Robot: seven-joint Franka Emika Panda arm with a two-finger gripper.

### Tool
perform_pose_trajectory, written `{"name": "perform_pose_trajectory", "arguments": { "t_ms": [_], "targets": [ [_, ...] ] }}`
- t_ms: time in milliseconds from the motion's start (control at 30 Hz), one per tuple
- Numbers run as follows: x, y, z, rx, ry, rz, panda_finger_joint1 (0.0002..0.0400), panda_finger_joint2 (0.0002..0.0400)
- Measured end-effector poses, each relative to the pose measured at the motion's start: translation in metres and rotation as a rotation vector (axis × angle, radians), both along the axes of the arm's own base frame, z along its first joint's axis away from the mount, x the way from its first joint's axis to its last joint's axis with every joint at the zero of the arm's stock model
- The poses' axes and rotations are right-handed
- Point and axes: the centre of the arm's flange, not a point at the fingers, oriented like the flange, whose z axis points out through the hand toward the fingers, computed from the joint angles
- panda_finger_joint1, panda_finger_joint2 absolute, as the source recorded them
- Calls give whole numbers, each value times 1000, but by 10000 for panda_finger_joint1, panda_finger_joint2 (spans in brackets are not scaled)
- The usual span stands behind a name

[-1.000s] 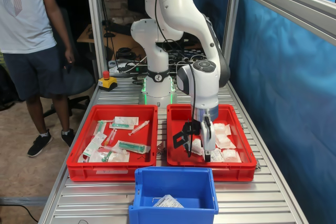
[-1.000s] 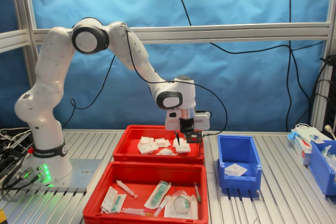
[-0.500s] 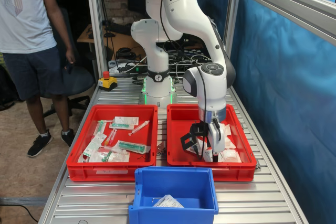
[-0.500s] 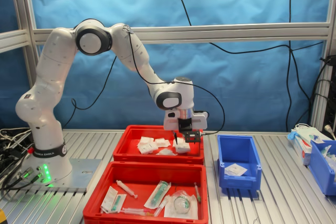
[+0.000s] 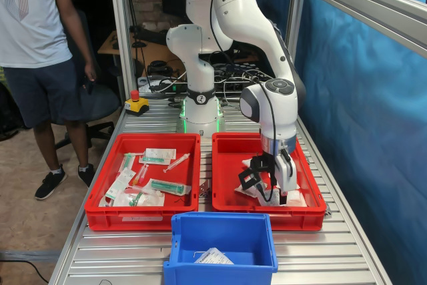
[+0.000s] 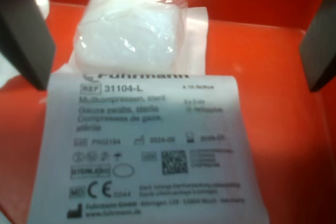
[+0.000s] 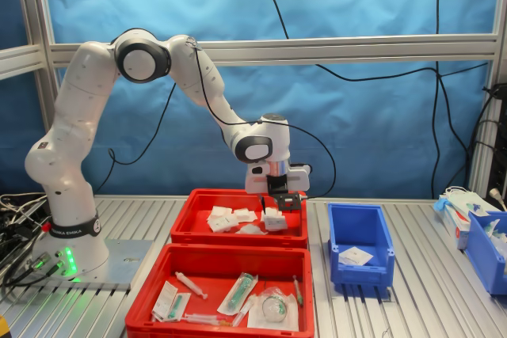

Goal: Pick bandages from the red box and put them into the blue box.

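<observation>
Several bandages [image 5: 288,197] lie in the red box [image 5: 230,199], most near its corner by the blue wall. One puffy bandage [image 6: 131,27] and a flat printed packet [image 6: 147,150] sit between the spread fingers [image 6: 23,30] of the gripper [image 5: 275,195], which hangs straight down from the bent arm, released and holding nothing. Bare red floor lies toward the other tray [image 5: 100,215]. One packet [image 5: 213,256] lies in the blue box [image 5: 177,241] at the table's front edge.
</observation>
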Motion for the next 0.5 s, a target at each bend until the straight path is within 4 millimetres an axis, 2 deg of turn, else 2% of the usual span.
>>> {"name": "perform_pose_trajectory", "arguments": {
  "t_ms": [500],
  "targets": [
    [-8, 7, -26, -5, 42, 12, 400, 400]
  ]
}}
